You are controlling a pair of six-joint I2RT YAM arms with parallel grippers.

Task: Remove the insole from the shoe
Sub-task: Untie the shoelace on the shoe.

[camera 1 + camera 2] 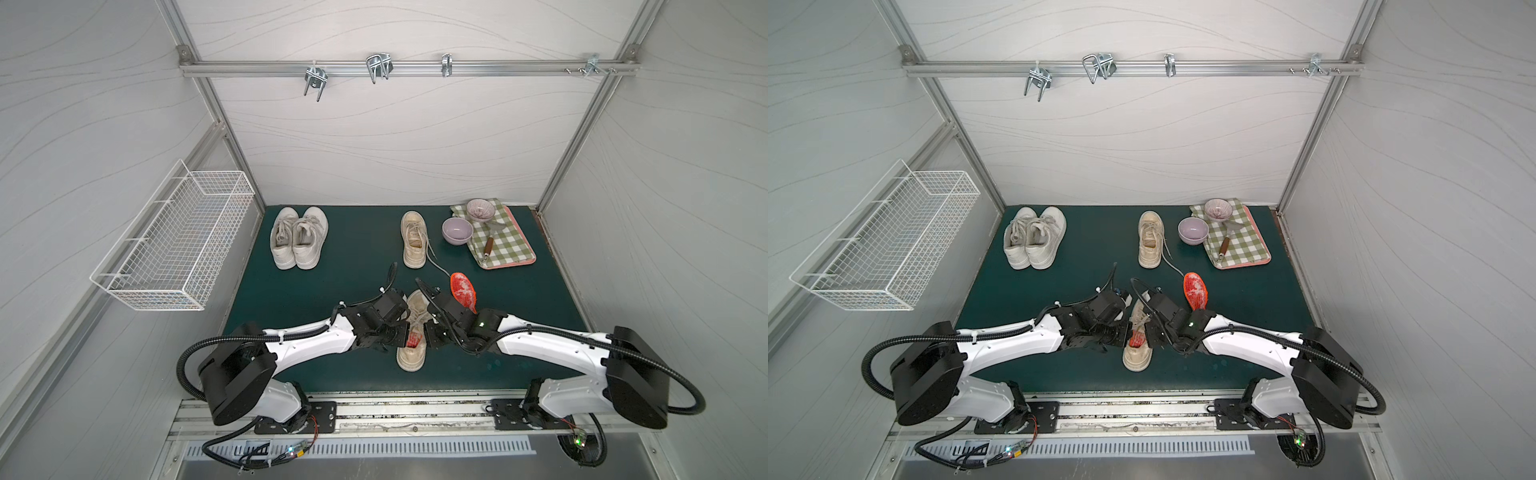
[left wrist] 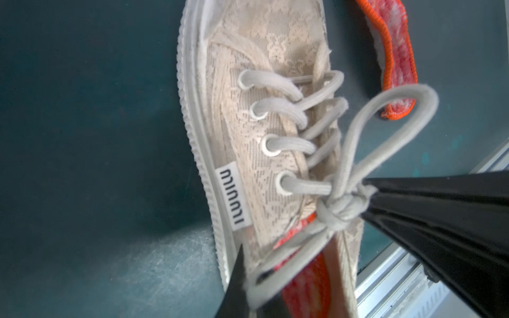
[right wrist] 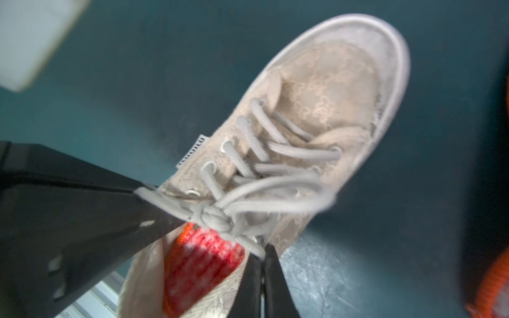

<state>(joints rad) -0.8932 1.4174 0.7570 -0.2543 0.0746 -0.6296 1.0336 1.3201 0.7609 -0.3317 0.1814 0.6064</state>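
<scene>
Beige canvas marks the shoe [image 1: 411, 353], low in the centre of both top views, flanked by both arms, one per side of its collar. Its red insole [image 3: 198, 264] sits inside, showing at the heel opening. At the collar rim the right gripper [image 3: 265, 250] has its fingers pressed together, probably pinching fabric or lace; blur hides which. Opposite, the left gripper [image 1: 402, 337] is closed too, likely steadying the shoe. Just right, a second insole [image 1: 463, 291] rests on the mat [image 1: 311, 299].

Four shoes [image 1: 299, 237], two red insoles [image 1: 463, 291], two bowls [image 1: 457, 230], one basket [image 1: 178, 245], one spatula [image 1: 490, 241].
</scene>
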